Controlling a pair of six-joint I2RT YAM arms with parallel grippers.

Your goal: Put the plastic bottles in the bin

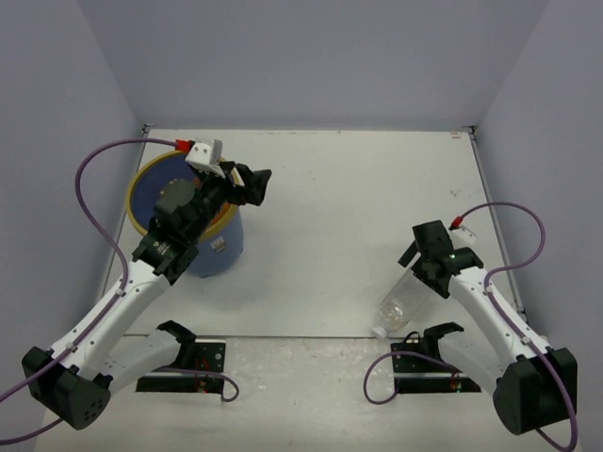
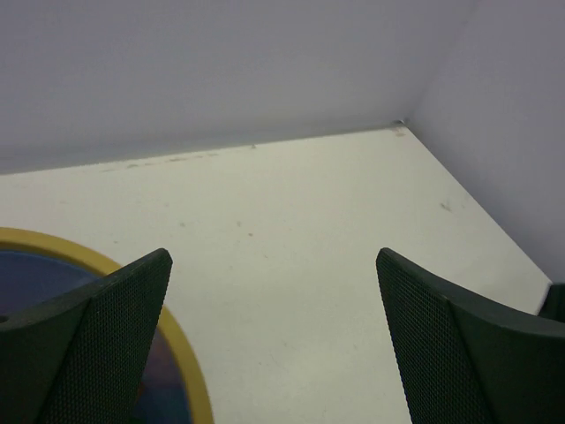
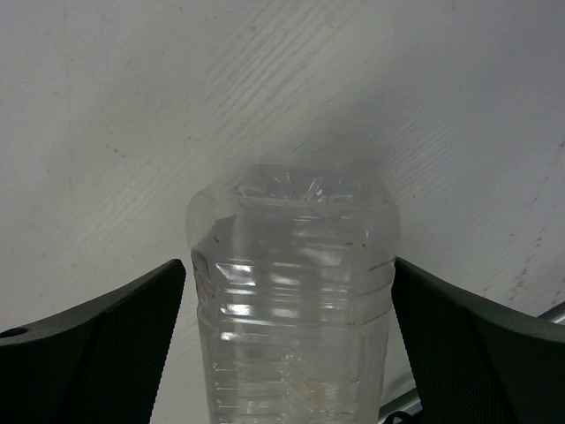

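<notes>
A large plain clear plastic bottle [image 1: 400, 301] lies on the table at the front right, its cap end towards the near edge. My right gripper [image 1: 417, 259] is open and straddles the bottle's base end. In the right wrist view the bottle [image 3: 291, 291] fills the space between the jaws of the gripper [image 3: 290, 265], which stand close on either side. The blue bin with a yellow rim [image 1: 139, 184] stands at the left. My left gripper [image 1: 254, 186] is open and empty, just past the bin's right rim [image 2: 190, 371]. The left arm hides most of the bin's inside.
White walls close the table at the back and on both sides. Two black base mounts [image 1: 184, 358] with cables sit at the near edge.
</notes>
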